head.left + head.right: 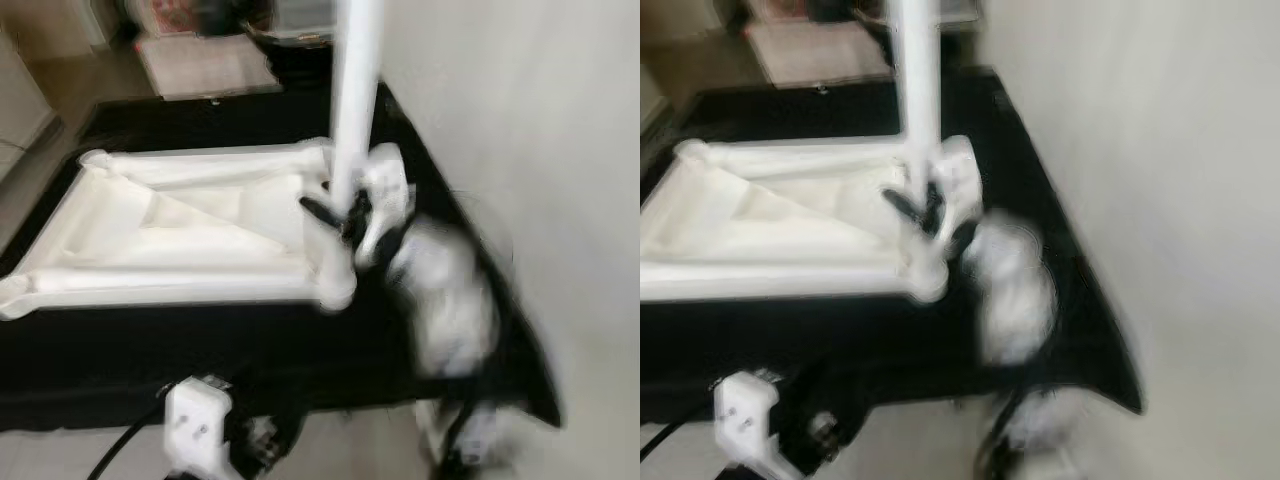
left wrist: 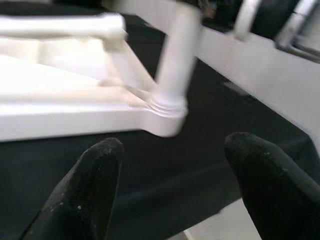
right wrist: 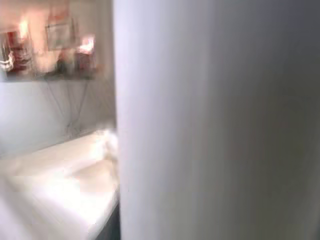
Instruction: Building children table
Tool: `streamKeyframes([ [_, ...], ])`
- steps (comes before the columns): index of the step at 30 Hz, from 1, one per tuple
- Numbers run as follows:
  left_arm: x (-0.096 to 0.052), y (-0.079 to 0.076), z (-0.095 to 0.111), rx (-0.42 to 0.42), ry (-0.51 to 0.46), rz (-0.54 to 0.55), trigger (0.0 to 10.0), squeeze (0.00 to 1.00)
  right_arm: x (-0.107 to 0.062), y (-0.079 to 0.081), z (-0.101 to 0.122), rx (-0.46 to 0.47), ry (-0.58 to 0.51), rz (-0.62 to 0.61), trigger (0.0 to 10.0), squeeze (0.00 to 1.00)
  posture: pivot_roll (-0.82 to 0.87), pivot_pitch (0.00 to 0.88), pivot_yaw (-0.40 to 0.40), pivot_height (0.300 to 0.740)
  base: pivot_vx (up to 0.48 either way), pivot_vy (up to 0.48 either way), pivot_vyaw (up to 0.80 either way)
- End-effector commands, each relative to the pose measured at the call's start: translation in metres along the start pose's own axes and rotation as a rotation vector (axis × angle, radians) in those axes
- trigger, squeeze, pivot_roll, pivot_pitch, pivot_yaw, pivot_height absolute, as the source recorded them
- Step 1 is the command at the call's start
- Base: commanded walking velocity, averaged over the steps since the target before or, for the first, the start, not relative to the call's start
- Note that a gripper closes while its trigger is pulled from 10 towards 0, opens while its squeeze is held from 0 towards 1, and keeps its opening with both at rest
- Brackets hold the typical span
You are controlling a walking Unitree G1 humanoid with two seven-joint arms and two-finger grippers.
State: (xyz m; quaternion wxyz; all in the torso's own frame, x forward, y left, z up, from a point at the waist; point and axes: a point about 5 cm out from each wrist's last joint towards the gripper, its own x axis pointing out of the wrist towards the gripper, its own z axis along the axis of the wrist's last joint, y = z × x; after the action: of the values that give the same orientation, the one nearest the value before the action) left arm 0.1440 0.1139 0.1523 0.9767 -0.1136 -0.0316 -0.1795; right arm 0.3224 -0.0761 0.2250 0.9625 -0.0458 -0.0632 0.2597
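A white children's table (image 1: 180,230) lies upside down on a black mat (image 1: 200,340). A white table leg (image 1: 355,110) stands upright at the table's near right corner socket (image 2: 167,107). My right gripper (image 1: 338,214) is blurred by motion; its black fingers sit around the leg's lower end, shut on it. The right wrist view has the leg (image 3: 210,120) very close, with the tabletop (image 3: 60,180) behind. My left gripper (image 2: 175,185) hangs low in front of the mat, open, its fingers (image 2: 95,190) apart and pointing at that corner.
A white wall (image 1: 520,120) runs close along the right side of the mat. A pale cabinet (image 1: 205,62) and other things stand beyond the mat's far edge. Light floor (image 1: 60,450) shows in front of the mat.
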Motion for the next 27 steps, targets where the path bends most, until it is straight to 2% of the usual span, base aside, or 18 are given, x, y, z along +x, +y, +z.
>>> streamKeyframes([
  [1,-0.001,0.003,-0.003,-0.004,0.018,0.004,10.0,0.00,-0.011,0.017,-0.038,0.117,0.156,-0.125,0.0,0.00,0.06,0.149,0.043,0.740,0.000,0.000,0.00],
  [2,0.001,0.003,-0.004,-0.006,0.018,0.000,10.0,0.00,-0.005,0.023,-0.038,0.094,0.143,-0.088,0.0,0.00,0.07,0.139,0.039,0.740,0.000,0.000,0.00],
  [3,0.001,0.003,-0.004,-0.006,0.018,0.000,10.0,0.00,-0.005,0.023,-0.038,0.094,0.143,-0.088,0.0,0.00,0.07,0.139,0.039,0.740,0.000,0.000,0.00],
  [5,0.004,0.005,-0.006,-0.010,0.017,-0.005,10.0,0.00,0.007,0.028,-0.037,0.068,0.119,-0.033,0.0,0.00,0.07,0.126,0.027,0.740,0.000,0.000,0.00],
  [10,0.006,0.006,-0.005,0.000,0.003,0.018,10.0,0.00,0.013,0.026,-0.031,0.043,0.119,-0.012,0.0,0.00,0.07,0.126,0.026,0.740,0.000,0.000,0.00],
  [11,0.006,0.006,-0.005,0.002,0.002,0.020,10.0,0.00,0.015,0.024,-0.030,0.051,0.120,0.016,10.0,0.00,0.07,0.129,0.025,0.740,0.000,0.000,0.00],
  [15,0.005,0.006,-0.004,0.001,0.001,0.018,10.0,0.00,0.015,0.023,-0.023,0.082,0.107,0.031,10.0,0.00,0.07,0.133,0.025,0.740,0.000,0.000,0.00],
  [16,0.005,0.005,-0.004,-0.001,0.002,0.013,10.0,0.00,0.019,0.020,-0.012,0.071,0.049,0.135,10.0,0.00,0.07,0.138,0.026,0.740,0.000,0.000,0.00],
  [17,0.004,0.004,-0.003,-0.003,0.003,0.010,10.0,0.00,0.022,0.017,-0.005,0.078,0.019,0.209,10.0,1.00,0.07,0.142,0.027,0.740,0.000,0.000,0.00],
  [18,0.004,0.004,-0.003,-0.003,0.003,0.010,10.0,0.00,0.022,0.017,-0.005,0.078,0.019,0.209,10.0,1.00,0.07,0.142,0.027,0.740,0.000,0.000,0.00],
  [20,0.004,0.003,-0.003,-0.006,0.003,0.006,10.0,0.00,0.023,0.013,0.004,0.077,-0.024,0.346,10.0,1.00,0.08,0.151,0.027,0.740,0.000,0.000,0.00],
  [21,0.004,0.003,-0.003,-0.006,0.003,0.006,10.0,0.00,0.023,0.013,0.004,0.077,-0.024,0.346,10.0,1.00,0.08,0.151,0.027,0.740,0.000,0.000,0.00],
  [23,0.003,0.002,-0.003,-0.008,0.003,0.004,10.0,0.00,0.024,0.008,0.015,0.038,-0.069,0.510,10.0,1.00,0.09,0.159,0.027,0.740,0.000,0.000,0.00],
  [24,0.003,0.002,-0.003,-0.008,0.003,0.004,10.0,0.00,0.024,0.008,0.015,0.038,-0.069,0.510,10.0,1.00,0.09,0.159,0.027,0.740,0.000,0.000,0.00],
  [25,0.003,0.002,-0.002,-0.008,0.003,0.004,10.0,0.00,0.024,0.006,0.020,0.018,-0.089,0.588,10.0,1.00,0.09,0.159,0.027,0.740,0.000,0.000,0.00],
  [26,0.002,0.001,-0.002,-0.008,0.004,0.003,10.0,0.00,0.025,0.003,0.026,0.018,-0.103,0.665,10.0,0.13,0.10,0.169,0.027,0.740,0.000,0.000,0.00],
  [27,0.001,0.000,-0.002,-0.008,0.004,0.003,10.0,0.00,0.026,0.001,0.030,0.022,-0.112,0.714,10.0,0.13,0.10,0.169,0.027,0.740,0.000,0.000,0.00],
])
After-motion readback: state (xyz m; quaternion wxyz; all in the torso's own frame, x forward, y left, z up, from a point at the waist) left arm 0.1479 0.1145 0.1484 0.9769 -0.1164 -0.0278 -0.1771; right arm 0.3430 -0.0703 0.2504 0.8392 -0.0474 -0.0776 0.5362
